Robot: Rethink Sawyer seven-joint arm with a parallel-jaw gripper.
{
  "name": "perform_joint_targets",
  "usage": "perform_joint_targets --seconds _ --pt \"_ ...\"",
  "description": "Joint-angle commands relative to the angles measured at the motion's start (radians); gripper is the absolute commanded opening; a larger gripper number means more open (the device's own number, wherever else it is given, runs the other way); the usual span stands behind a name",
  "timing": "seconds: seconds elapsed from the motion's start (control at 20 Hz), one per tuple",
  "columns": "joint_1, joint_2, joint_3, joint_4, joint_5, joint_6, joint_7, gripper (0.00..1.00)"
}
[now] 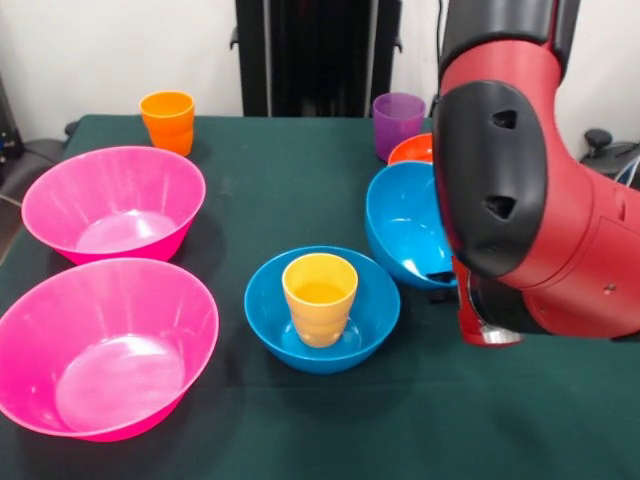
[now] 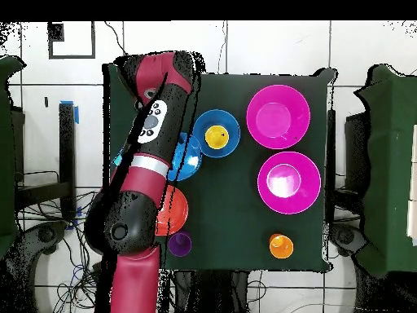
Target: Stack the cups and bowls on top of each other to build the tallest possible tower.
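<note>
Yellow cup (image 1: 320, 297) upright inside blue bowl (image 1: 322, 310).
Second blue bowl (image 1: 405, 225) tilted just beside it, under my arm (image 1: 535, 170); my hand's state I cannot tell.

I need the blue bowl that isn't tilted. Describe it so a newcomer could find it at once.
Start from the two pink bowls on the left of the front view. Just right of the nearer one, mid-table, sits a blue bowl flat on the green cloth. It alone holds an upright yellow cup; the other blue bowl tips up beside the red arm.
</note>
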Motion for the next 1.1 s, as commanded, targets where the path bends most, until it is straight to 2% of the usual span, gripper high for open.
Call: perform_joint_targets --seconds 0.05,0.2,0.35,0.45,0.5,0.6,0.65,0.9,0.95,1.1 --pt "-0.015 -0.028 0.06 -0.105 -0.047 0.097 -0.335 0.0" --pt "-0.02 -0.049 0.031 -0.12 -0.079 0.104 -0.368 0.0" --pt "-0.02 -0.076 0.007 -0.132 -0.087 0.18 -0.382 0.0" --pt "-0.022 -0.101 -0.037 -0.149 -0.096 0.262 -0.391 0.0" --pt "-0.032 -0.114 -0.085 -0.168 -0.089 0.314 -0.397 0.0" --pt "-0.041 -0.126 -0.136 -0.189 -0.086 0.359 -0.412 0.0" --pt "-0.041 -0.126 -0.136 -0.189 -0.084 0.358 -0.409 0.0" --pt "-0.037 -0.128 -0.142 -0.188 -0.1 0.275 -0.41 0.0" --pt "-0.03 -0.125 -0.123 -0.179 -0.103 0.241 -0.396 0.0" --pt "-0.007 -0.131 -0.033 -0.158 -0.147 0.048 -0.408 0.0"
